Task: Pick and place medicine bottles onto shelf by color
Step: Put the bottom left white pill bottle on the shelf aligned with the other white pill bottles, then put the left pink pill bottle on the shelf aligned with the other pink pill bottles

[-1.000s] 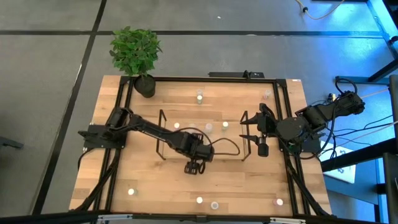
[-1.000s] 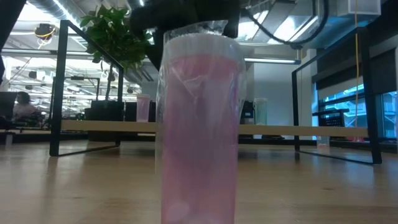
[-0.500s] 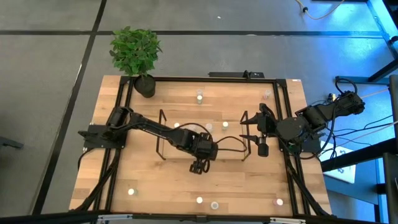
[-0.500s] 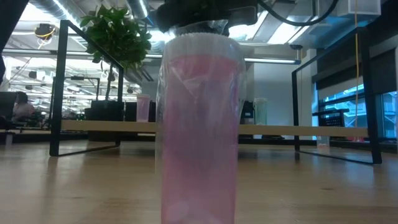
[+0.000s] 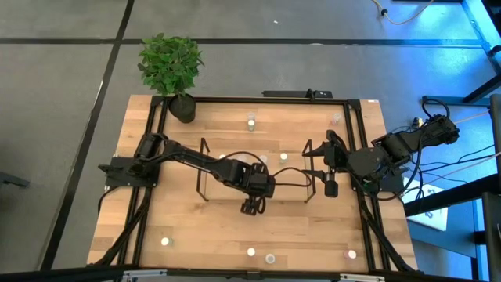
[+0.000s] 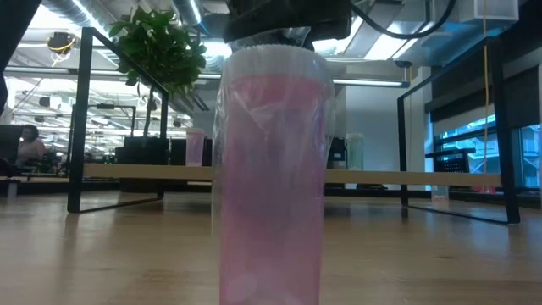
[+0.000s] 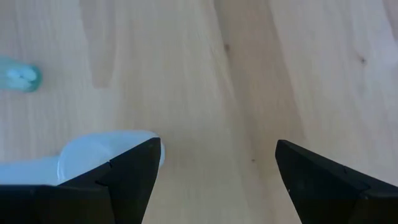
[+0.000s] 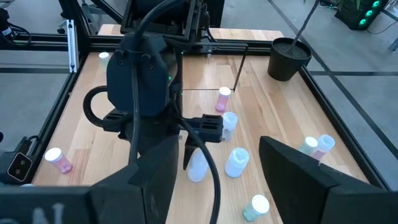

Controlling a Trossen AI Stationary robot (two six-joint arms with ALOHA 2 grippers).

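Observation:
The shelf (image 5: 203,168) is a low black rod rack at the table's middle. Small medicine bottles stand in it, such as a white-capped one (image 5: 263,160) and a pale one (image 5: 283,157). My left gripper (image 5: 251,207) hovers open at the shelf's near side and points steeply down. In the left wrist view my left gripper (image 7: 217,146) has only bare wood between its fingers; a white-topped bottle (image 7: 99,155) shows beside one finger and a green bottle (image 7: 20,76) farther off. My right gripper (image 5: 330,188) waits open by the shelf's right end.
Loose bottles stand along the near edge (image 5: 165,241) (image 5: 250,252) (image 5: 350,254) and the far side (image 5: 251,121) (image 5: 335,119). A pink bottle (image 6: 271,169) fills the low view. A potted plant (image 5: 172,66) is at the far left corner. A black frame (image 5: 356,133) rims the table.
My left gripper has drifted a little toward the table's right edge along the shelf's near side, and its wrist has tipped. Its fingers stay open. No bottle has moved.

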